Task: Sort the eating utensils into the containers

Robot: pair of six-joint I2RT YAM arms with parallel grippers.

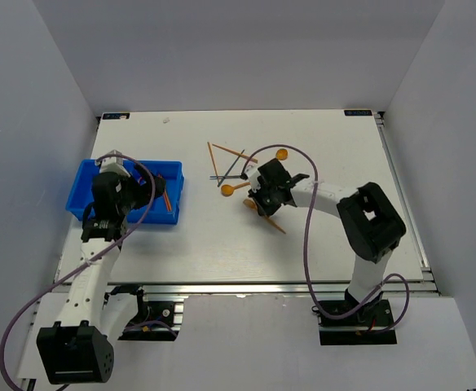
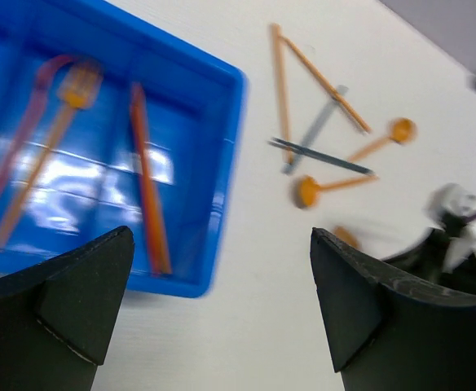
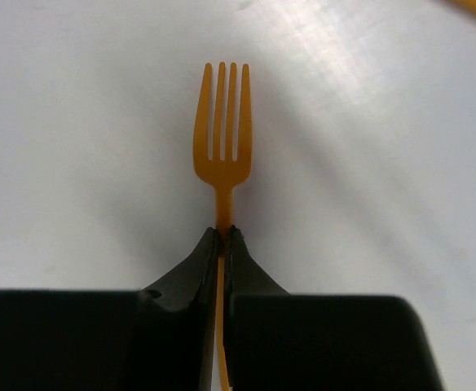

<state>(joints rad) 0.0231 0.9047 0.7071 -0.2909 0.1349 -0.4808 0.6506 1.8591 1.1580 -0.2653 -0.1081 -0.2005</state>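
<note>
A: Eating utensils, left to right. The blue bin (image 2: 226, 179) is at the table's (image 1: 344, 147) left. In it are a reddish piece (image 2: 22, 130), a binned fork (image 2: 79, 85) and an orange stick (image 2: 150, 195), all lying along the compartments. Dividers too blurred to say which slot holds which.

B: Left gripper (image 2: 222, 244)?

A: Over the bin. Fingers wide apart, nothing between them.

B: Middle?

A: Loose pile, well apart from the bin: orange sticks (image 1: 212, 159), dark sticks (image 1: 231, 173) crossing them, two spoons (image 1: 228, 191).

B: Right side?

A: Right gripper (image 3: 222, 236) just beside the pile's near edge, pinched tight on the handle of an orange fork (image 3: 222, 122), just below the neck. Can't tell if it is clear of the table.

B: Heading?

A: Long axis runs straight out in line with the fingers. Tines point away from the wrist, and the handle runs back between the pads.

B: My reading is that the step in hand is carrying it to the bin. Grip firmly, because a thin handle could pivot. Lift above the bin wall, then turn the wrist until the fork's length matches a compartment's length. Lower it beside the binned fork and release low. The left arm hangs over the bin, so it needs to give room or they may clash.
</note>
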